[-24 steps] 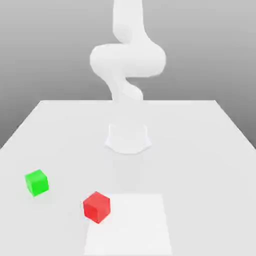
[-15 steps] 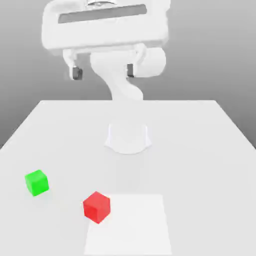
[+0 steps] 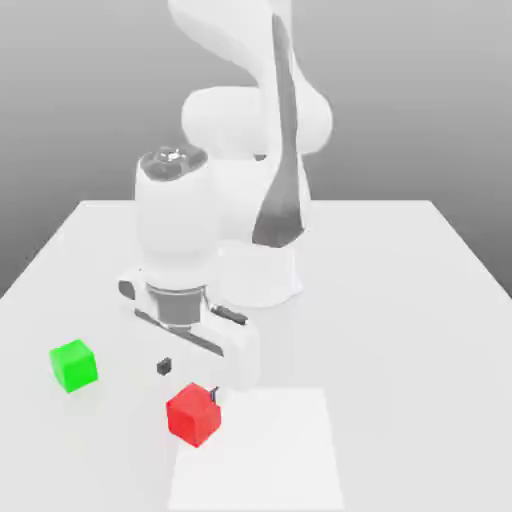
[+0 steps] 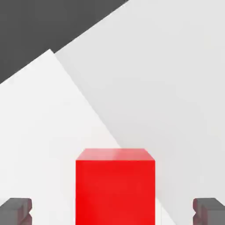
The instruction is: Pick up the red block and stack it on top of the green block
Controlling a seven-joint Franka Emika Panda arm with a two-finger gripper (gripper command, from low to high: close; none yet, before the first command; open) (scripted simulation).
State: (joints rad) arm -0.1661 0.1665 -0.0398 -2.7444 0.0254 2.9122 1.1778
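The red block point(image 3: 193, 414) sits flat on the surface point(image 3: 400, 300), near the front edge in the exterior view, straddling the left border of a paler square patch point(image 3: 270, 450). It is a cube, so it has no long axis; it is turned so that one vertical corner faces the exterior camera. In the hand view one red face point(image 4: 115, 191) is seen square-on between the two dark fingertips point(image 4: 16, 210).

The green block point(image 3: 74, 364) rests on the surface towards the exterior view's left, well apart from the red one and slightly farther back.

The arm reaches forward from its base point(image 3: 258, 275), and the wrist points straight down. The hand point(image 3: 188, 380) hangs just above the red block, fingers spread wide apart, holding nothing and not touching the block.

The red block has open surface on all sides. Bare surface lies between the two blocks, and the green block stands close to the surface's left edge in the exterior view.
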